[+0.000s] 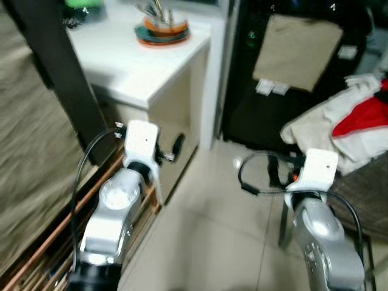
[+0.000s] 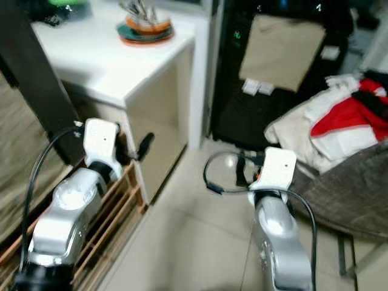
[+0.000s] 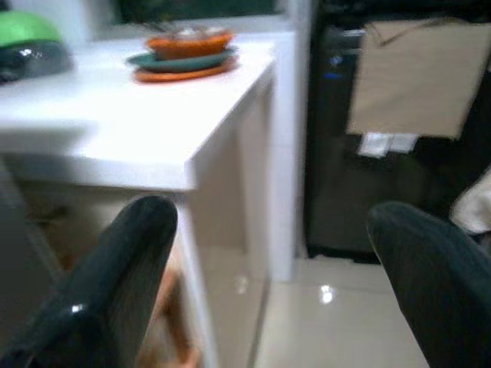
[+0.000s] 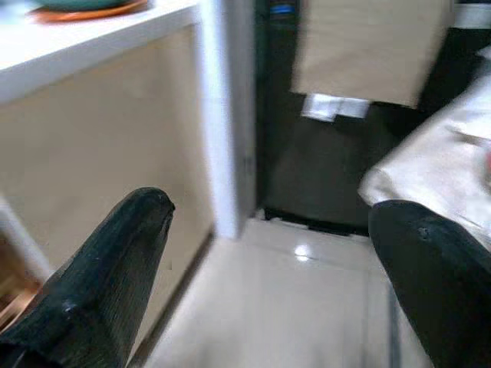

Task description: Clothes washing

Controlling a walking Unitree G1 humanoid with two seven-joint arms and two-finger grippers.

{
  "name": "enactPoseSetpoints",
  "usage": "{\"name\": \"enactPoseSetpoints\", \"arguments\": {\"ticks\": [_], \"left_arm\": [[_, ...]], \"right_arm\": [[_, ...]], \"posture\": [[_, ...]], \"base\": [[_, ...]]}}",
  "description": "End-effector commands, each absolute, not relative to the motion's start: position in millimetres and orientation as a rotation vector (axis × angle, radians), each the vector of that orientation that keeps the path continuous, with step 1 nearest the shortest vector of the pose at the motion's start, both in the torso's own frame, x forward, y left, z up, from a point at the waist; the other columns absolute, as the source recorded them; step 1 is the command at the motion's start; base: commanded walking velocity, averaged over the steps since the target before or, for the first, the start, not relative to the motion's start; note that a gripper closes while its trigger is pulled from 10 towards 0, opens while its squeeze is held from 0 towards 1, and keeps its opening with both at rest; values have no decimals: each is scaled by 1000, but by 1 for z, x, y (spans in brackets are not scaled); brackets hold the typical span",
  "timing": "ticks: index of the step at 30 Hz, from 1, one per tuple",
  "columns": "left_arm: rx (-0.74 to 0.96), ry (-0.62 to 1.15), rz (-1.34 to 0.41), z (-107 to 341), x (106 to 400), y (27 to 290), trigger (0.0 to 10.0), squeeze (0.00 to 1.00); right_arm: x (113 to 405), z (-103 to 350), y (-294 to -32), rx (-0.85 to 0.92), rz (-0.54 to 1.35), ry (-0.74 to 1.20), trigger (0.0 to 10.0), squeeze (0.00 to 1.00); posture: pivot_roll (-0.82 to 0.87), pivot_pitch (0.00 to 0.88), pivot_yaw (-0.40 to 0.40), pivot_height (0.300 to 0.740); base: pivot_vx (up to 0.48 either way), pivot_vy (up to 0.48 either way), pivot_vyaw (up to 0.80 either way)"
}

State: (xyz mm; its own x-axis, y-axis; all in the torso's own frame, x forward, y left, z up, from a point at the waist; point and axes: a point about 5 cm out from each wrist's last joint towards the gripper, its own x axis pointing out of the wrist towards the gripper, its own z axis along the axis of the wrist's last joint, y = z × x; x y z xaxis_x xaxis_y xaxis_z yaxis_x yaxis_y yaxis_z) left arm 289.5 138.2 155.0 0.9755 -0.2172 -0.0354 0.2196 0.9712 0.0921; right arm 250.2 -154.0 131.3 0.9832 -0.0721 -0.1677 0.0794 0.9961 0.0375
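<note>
Both arms are raised forward; left gripper (image 3: 268, 284) and right gripper (image 4: 268, 284) are spread wide and empty, ready for the clothes (image 1: 339, 130) heaped on the chair (image 2: 351, 200).

Two silver robot arms are reaching forward from the bottom edge over a pale tiled floor (image 1: 212, 230). The left arm (image 1: 115, 212) is sitting at seven o'clock, its left pincer (image 1: 173, 148) pointing toward the side of a white worktop (image 1: 130, 66) at eleven o'clock. A stack of orange and teal dishes (image 1: 161, 30) is resting on that worktop near twelve o'clock. The right arm (image 1: 324, 236) is sitting at five o'clock, a black cable (image 1: 254, 182) looping beside it. At three o'clock, a heap of white and red clothes (image 1: 345, 130) is lying on a grey chair (image 1: 361, 188). A dark machine (image 1: 291, 79) with a beige panel is standing at one o'clock.
</note>
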Motion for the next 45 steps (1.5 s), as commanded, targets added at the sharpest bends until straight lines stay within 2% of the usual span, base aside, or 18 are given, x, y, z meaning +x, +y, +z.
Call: {"name": "enactPoseSetpoints", "arguments": {"ticks": [1,11,21,35,39,45], "left_arm": [[103,13,-237,158,291,133,10000,0],[105,-15,-266,166,293,128,10000,0],[105,-34,-278,172,293,126,10000,0],[102,-35,-256,174,293,130,10000,0],[106,-27,-256,173,293,130,10000,0],[137,-7,-250,170,298,134,10000,0]], "right_arm": [[251,136,-159,-11,-93,147,10000,0],[256,140,-161,-5,-122,139,10000,0],[261,140,-161,7,-145,134,10000,0],[267,141,-155,12,-107,140,10000,0],[267,141,-150,-9,-71,143,10000,0],[268,136,-146,92,-84,201,10000,0]], "posture": [[-134,0,13,740],[-142,0,9,740],[-130,0,1,740],[-119,0,-10,740],[-119,0,-10,740],[-124,0,-13,740]], "base": [[0,0,0],[171,0,0],[345,0,0],[396,0,-768],[392,0,-111],[389,0,0]]}}
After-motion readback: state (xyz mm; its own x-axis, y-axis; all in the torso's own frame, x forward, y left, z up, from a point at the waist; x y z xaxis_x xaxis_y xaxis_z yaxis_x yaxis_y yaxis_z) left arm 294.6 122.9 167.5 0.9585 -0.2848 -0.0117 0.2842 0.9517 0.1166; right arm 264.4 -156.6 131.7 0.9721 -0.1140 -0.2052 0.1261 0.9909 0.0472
